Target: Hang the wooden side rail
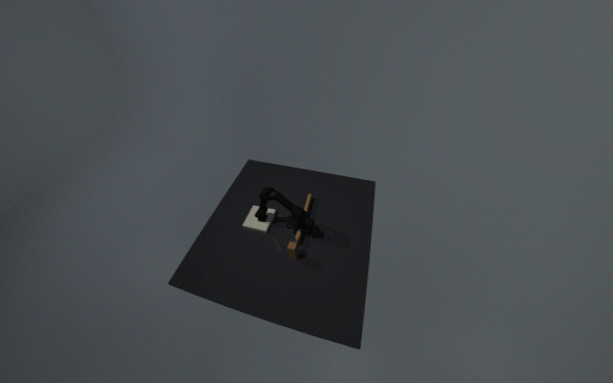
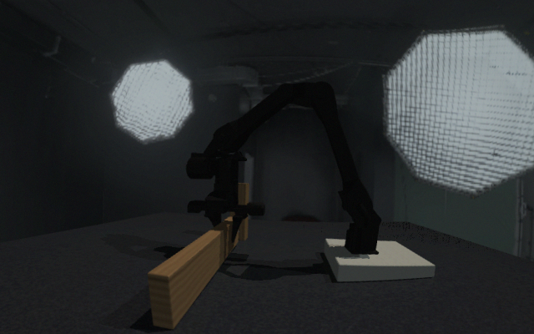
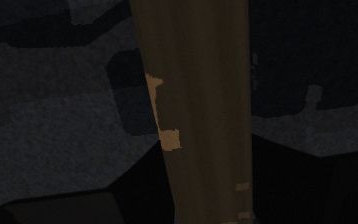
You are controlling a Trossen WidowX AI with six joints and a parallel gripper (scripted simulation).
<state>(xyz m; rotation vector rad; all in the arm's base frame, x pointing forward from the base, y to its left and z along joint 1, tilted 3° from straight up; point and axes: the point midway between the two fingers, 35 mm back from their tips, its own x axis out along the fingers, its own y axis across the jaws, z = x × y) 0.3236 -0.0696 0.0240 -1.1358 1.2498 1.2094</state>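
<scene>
The wooden side rail (image 1: 306, 204) (image 2: 192, 271) (image 3: 200, 60) stands on edge, its far end low at the tabletop in the exterior view; whether it touches is hard to tell. My gripper (image 1: 301, 231) (image 2: 226, 234) (image 3: 197, 134) is shut on the rail, one finger on each side, between its middle and the post end. The headboard post (image 1: 292, 251) (image 2: 244, 192) stands upright just beyond the rail's hook end. A tiny pale bit shows between rail end and post in the top view. The hooks, slot and pins cannot be made out, so whether they engage is unclear.
The arm's white base plate (image 1: 256, 222) (image 2: 384, 271) lies to one side of the rail, and the arm arches from it over to the rail. The dark tabletop (image 1: 273, 287) (image 2: 288, 305) ends at straight edges. Two large lamps shine in the background of the exterior view.
</scene>
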